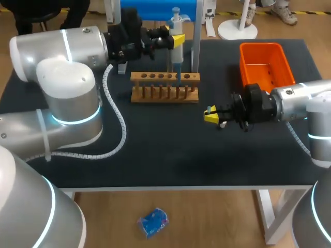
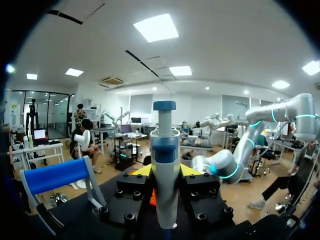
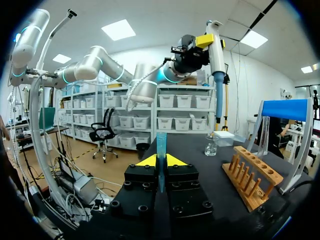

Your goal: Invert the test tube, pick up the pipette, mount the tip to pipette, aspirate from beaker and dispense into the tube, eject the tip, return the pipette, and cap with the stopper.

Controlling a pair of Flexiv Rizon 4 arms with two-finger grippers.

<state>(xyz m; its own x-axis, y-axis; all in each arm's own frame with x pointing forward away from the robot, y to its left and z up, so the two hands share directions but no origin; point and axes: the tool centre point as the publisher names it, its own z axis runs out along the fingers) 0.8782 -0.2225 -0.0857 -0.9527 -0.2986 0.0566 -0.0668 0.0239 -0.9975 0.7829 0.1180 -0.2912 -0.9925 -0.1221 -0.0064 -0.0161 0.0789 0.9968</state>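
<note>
Head view: left jaws around pipette [image 1: 176, 51].

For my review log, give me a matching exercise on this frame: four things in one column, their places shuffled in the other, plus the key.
1. pipette
2. blue tube
3. wooden rack
4. orange bin

A. standing mid-table, touched by neither claw
B. at the table's far right corner
C. gripped by the left claw
D. gripped by the right claw

Pairs: 1-C, 2-D, 3-A, 4-B
</note>
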